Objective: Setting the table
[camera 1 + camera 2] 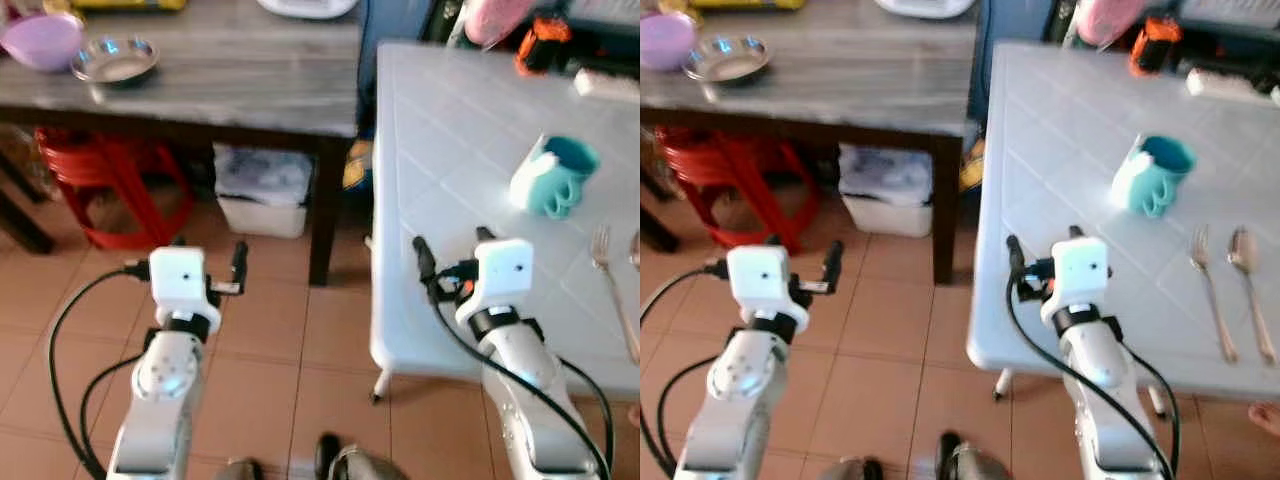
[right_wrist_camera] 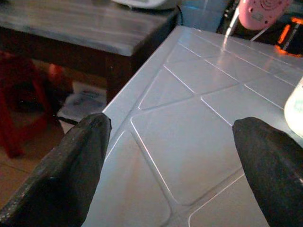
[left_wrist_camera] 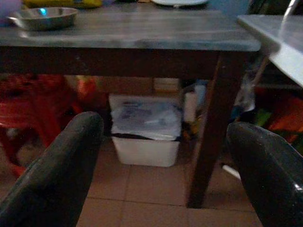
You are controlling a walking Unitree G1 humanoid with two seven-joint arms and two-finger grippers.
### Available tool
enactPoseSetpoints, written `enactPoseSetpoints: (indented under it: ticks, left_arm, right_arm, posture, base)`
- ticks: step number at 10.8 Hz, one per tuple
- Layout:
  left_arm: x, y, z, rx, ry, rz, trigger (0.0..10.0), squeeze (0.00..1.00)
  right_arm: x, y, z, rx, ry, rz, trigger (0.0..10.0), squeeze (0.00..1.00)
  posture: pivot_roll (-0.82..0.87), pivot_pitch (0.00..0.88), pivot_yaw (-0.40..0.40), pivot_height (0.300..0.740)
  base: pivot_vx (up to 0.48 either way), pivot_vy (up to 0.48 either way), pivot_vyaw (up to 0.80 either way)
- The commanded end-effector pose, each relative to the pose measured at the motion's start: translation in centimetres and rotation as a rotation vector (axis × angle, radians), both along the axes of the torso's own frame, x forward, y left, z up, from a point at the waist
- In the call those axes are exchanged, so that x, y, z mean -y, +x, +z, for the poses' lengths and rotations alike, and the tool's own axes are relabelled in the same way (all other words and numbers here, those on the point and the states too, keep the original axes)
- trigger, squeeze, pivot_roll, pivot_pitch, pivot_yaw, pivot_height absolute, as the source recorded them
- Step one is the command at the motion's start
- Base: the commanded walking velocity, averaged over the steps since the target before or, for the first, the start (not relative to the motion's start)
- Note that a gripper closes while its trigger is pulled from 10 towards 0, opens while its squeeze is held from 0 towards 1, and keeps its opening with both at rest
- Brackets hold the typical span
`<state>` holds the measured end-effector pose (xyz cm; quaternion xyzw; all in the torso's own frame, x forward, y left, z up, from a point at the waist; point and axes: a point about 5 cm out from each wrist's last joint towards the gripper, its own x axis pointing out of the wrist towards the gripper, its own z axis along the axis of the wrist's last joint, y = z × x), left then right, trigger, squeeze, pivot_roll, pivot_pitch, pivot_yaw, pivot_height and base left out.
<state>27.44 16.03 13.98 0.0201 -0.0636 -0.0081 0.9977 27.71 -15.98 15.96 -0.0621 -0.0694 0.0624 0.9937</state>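
White plastic table (image 1: 1060,150) carries a teal mug (image 1: 1152,174), fork (image 1: 1210,290) and spoon (image 1: 1248,290) — right gripper (image 2: 173,165) spread wide above its corner; left gripper (image 3: 161,165) wide over floor tiles.

Teal mug (image 1: 1152,175) – white tbl (image 1: 1060,130), grid lines; red stool (image 1: 105,185).

left claw (image 3: 163,165) – empty, right claw (image 2: 173,161) – fingers spread

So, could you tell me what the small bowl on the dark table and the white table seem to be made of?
The small bowl looks like polished metal, probably stainless steel: silvery, with bright mirror-like glints. The white table looks like moulded plastic with a satin sheen: raised geometric lines and a rounded edge, though painted metal cannot be excluded.
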Motion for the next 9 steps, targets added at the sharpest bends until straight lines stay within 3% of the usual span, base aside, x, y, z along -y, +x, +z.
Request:
enactPoseSetpoints:
  ticks: [1,9]
  left_arm:
    - [-0.16,-0.16,-0.16,-0.010,-0.008,0.002,10.0,0.00]
    - [-0.66,0.03,-0.03,-0.009,0.005,0.009,10.0,0.00]
  right_arm:
    - [0.20,-0.10,-0.12,-0.005,-0.006,-0.007,10.0,0.00]
    - [-0.17,0.24,0.12,0.006,-0.002,0.006,10.0,0.00]
  posture:
    - [-0.05,0.232,-0.018,0.740]
    - [-0.05,0.222,-0.020,0.740]
  base:
    - [0.000,-0.240,0.00]
    - [0.000,-0.063,0.00]
